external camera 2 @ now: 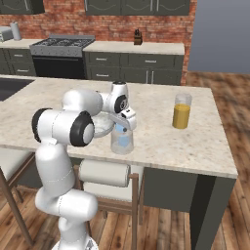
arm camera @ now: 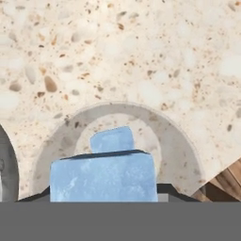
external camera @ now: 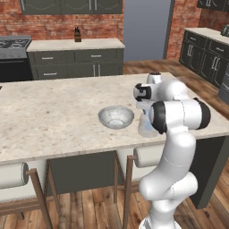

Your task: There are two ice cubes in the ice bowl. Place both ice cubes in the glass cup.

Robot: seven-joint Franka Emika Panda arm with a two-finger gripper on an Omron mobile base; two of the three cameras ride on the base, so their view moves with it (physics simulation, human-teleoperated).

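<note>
Held ice cube (arm camera: 103, 176), small light-blue translucent block, sits clamped between the jaws at the bottom of the hand view, directly above the mouth of the clear colourless cylindrical glass cup (external camera 2: 121, 141). Second light-blue ice cube (arm camera: 112, 140) already lies on the cup's floor, seen through the rim ring just past the held one. So one in, one still gripped.

Key relation: cup opening is straight below the jaws along the gripper's axis; the held cube overlaps the ring's near half in the hand view, so it looks roughly centred, maybe slightly toward the near rim. Judgement: next move is just to let go, maybe a small lowering first; risk is the cube clipping the rim or bouncing off the cube below.

Gripper (external camera 2: 123, 128) hangs over the cup in the right base view, fingers closed on the cube. In the left base view the arm's elbow covers only the right part of the cup.

Shallow round silver-grey speckled ice bowl (external camera: 116, 116) stands just beside the cup, on the side away from the pale speckled stone surface (external camera: 53, 112) edge corner; it looks empty of cubes. Tall glass with amber-yellow liquid (external camera 2: 181, 111) stands well apart from the cup, further along the surface, not part of this. Wooden stools are tucked under the surface edge near the cup.
</note>
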